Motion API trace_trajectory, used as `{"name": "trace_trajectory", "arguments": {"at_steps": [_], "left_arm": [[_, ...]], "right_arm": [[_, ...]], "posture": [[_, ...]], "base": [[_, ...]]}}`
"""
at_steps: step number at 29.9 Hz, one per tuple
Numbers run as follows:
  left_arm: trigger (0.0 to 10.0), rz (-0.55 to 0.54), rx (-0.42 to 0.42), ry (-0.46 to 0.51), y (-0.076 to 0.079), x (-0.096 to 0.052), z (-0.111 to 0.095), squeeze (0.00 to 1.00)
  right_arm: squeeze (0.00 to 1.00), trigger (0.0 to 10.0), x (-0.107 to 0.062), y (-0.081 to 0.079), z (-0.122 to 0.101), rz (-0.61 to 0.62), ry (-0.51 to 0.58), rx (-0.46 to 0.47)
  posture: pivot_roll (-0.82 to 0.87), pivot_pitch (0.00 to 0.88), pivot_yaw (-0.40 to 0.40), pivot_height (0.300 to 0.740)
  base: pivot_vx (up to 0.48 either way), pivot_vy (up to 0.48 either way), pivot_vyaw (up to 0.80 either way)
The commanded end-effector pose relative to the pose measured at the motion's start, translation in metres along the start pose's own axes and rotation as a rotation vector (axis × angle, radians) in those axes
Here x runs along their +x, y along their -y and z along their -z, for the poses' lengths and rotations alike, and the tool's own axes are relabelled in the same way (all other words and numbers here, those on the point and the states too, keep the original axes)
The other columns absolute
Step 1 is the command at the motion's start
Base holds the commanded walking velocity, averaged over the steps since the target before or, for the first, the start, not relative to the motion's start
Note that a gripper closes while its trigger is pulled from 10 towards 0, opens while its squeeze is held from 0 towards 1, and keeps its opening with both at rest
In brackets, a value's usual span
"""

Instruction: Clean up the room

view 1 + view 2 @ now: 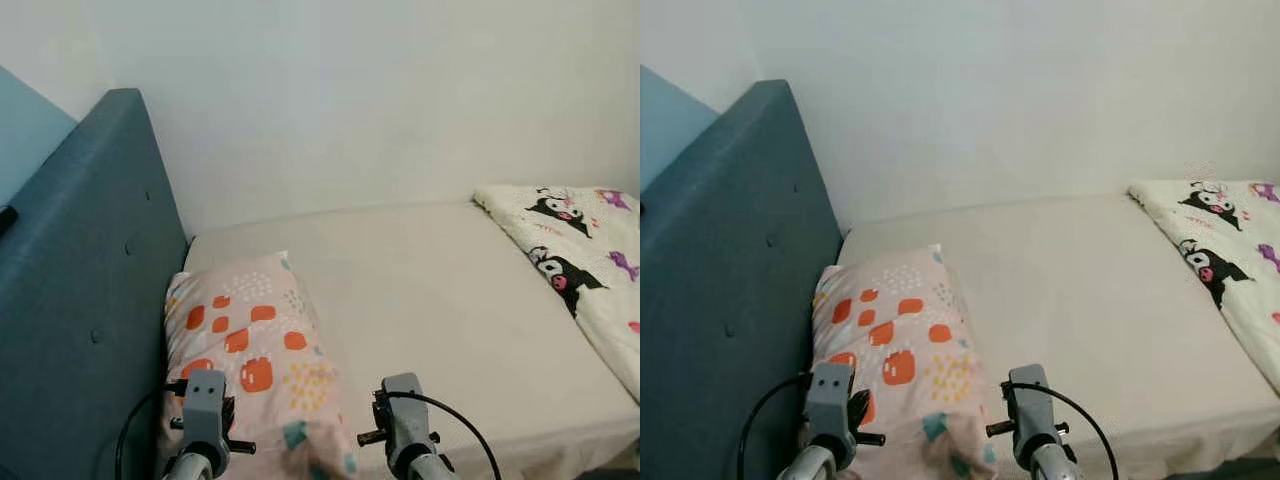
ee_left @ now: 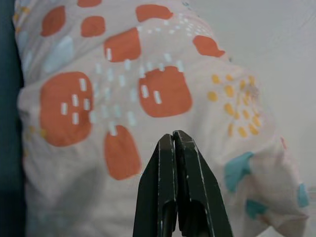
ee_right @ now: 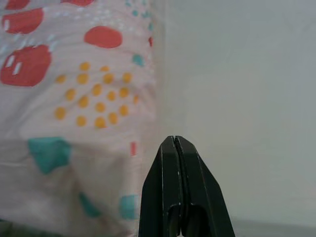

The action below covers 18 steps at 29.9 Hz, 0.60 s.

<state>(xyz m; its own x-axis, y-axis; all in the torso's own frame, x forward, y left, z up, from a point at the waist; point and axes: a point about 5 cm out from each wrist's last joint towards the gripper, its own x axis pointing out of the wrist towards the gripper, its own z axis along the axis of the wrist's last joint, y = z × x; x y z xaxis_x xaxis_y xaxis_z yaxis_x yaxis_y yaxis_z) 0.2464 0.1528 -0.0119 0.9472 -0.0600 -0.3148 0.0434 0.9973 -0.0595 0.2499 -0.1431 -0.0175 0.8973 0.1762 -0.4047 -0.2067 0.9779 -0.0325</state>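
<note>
Your left hand (image 2: 174,140) and right hand (image 3: 175,143) hover pinched together, holding nothing, above the bed's (image 1: 440,300) near edge. Pillow (image 1: 250,350) lies against the headboard (image 1: 80,290); blanket (image 1: 590,260) at right edge.

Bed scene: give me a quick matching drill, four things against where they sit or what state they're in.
Things:
1. pillow
2. blanket
3. headboard
4. left gripper

Places or states:
A. far right end of the mattress
B. fingers shut, poised above the pillow
C. upright at the left end of the bed
D. lying against the headboard

Pairs: 1-D, 2-A, 3-C, 4-B
</note>
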Motion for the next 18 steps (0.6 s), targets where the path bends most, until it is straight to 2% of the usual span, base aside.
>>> {"name": "trace_trajectory", "arguments": {"at_steps": [1,18], "left_arm": [[10.0,-0.016,-0.01,-0.005,-0.0026,0.0,0.0008,0.0],[10.0,-0.038,-0.008,-0.012,-0.0052,0.0007,0.0012,0.0]], "right_arm": [[0.0,10.0,-0.0011,-0.0013,0.0038,-0.004,-0.015,0.004],[0.0,10.0,-0.0011,-0.0024,0.0038,-0.013,-0.01,0.022]], "posture": [[0.01,0.031,-0.018,0.74],[0.01,0.035,-0.016,0.74]], "base": [[0.0,0.0,0.0],[0.0,0.0,0.0]]}}
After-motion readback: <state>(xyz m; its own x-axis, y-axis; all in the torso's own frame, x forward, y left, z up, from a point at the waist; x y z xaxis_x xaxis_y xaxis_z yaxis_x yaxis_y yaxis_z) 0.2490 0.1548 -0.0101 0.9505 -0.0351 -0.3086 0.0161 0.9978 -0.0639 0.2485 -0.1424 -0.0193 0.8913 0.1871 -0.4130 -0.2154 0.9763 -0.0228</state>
